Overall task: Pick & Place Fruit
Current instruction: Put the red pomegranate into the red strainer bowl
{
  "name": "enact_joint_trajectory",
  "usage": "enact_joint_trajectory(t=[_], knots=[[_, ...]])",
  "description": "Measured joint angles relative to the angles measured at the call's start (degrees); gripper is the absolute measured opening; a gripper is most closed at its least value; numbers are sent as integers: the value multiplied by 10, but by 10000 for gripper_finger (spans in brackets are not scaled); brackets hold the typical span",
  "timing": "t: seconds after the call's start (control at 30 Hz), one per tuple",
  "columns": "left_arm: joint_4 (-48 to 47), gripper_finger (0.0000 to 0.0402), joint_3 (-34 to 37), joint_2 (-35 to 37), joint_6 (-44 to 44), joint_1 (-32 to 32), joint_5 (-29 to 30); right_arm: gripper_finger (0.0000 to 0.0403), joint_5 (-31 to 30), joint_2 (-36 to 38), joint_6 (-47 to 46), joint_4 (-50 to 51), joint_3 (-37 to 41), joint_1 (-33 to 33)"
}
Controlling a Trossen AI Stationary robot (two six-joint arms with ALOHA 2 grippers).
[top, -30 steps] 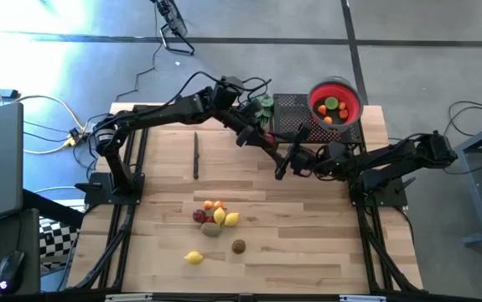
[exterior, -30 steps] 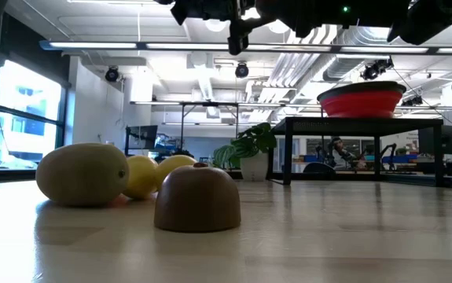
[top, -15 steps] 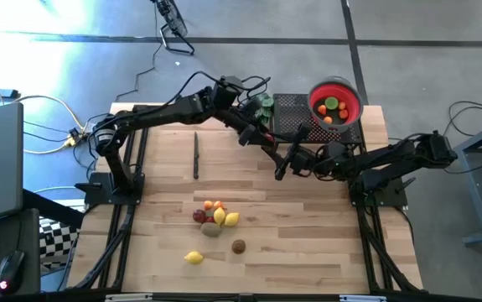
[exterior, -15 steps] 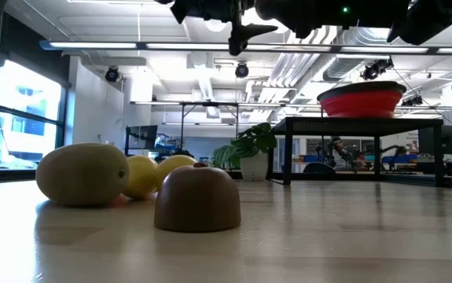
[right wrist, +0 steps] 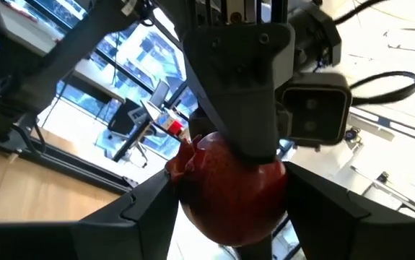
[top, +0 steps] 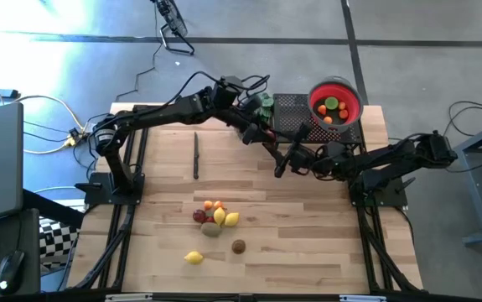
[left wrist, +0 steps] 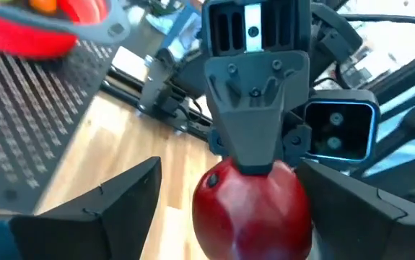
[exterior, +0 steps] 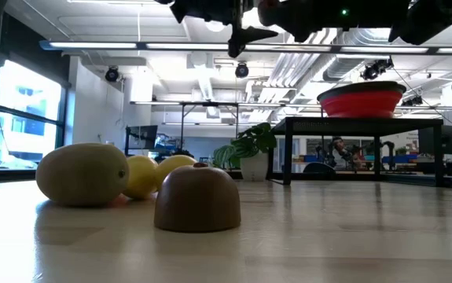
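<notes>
A grey concrete floor with loose cables lies at the far left, then the table (top: 308, 252), pale wooden planks with a smooth, faintly glossy top. A thin dark rod (top: 195, 157) lies flat on it. Nearer the front edge sits a tight cluster of small fruit (top: 214, 216), rounded and plastic-smooth, in orange, red, yellow and dull tan. A yellow lemon (top: 194, 257) and a brown fruit (top: 238, 246) lie a little apart from it. Seen level, the brown one is a matt dome flat on the wood.

Above mid-table the two arms meet. The left tool (left wrist: 229, 173) stands spread wide, its dark angular fingers clear of the red fruit (left wrist: 254, 209) on both sides. That fruit is round and shiny with a small pointed crown, and it is held up off the table. The right tool (right wrist: 229, 180) is closed against it, fingers pressing its sides.

At the back edge a green leafy plant (top: 263, 105) stands beside a black perforated metal stand (top: 291, 109). A red ribbed bowl (top: 354, 101) rests on that stand with orange and green fruit inside.

The room beyond has big windows at the left, strip lights and bare ceiling ducts.
</notes>
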State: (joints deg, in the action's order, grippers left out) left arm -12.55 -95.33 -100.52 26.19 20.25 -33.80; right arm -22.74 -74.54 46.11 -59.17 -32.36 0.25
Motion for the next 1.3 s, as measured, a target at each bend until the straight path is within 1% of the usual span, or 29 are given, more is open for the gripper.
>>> enact_joint_trajectory(t=[0.1, 0.3, 0.43, 0.5, 0.57, 0.63, 0.7, 0.8, 0.97, 1.07, 1.3], knots=[[5, 315, 0, 0, -48, 0, 2, 223, -11, 0, 0, 4, 0, 0], [1, 315, 0, 13, -102, 2, 3, 223, -65, 0, 0, 3, 0, 0], [-21, 315, 0, 40, -150, 12, 9, 221, -123, 3, 0, 3, 0, 0], [-46, 315, 0, 57, -179, 23, 14, 220, -153, 4, 0, 2, 0, -1], [-60, 315, 0, 67, -200, 31, 29, 220, -187, 8, 1, 3, 0, -1], [-81, 315, 1, 74, -201, 46, 42, 220, -222, 9, 3, 2, 0, -3], [-78, 315, 10, 77, -200, 55, 45, 220, -259, 10, 4, 1, 0, -7], [-82, 315, 40, 84, -199, 65, 45, 220, -309, 15, 7, 4, 0, -15], [-62, 315, 96, 87, -199, 68, 44, 220, -395, 28, 7, 3, 0, -41], [-31, 315, 119, 88, -199, 72, 44, 220, -441, 39, 4, 2, 0, -62], [-20, 315, 131, 89, -200, 83, 44, 221, -534, 54, -16, -34, 0, -117]])
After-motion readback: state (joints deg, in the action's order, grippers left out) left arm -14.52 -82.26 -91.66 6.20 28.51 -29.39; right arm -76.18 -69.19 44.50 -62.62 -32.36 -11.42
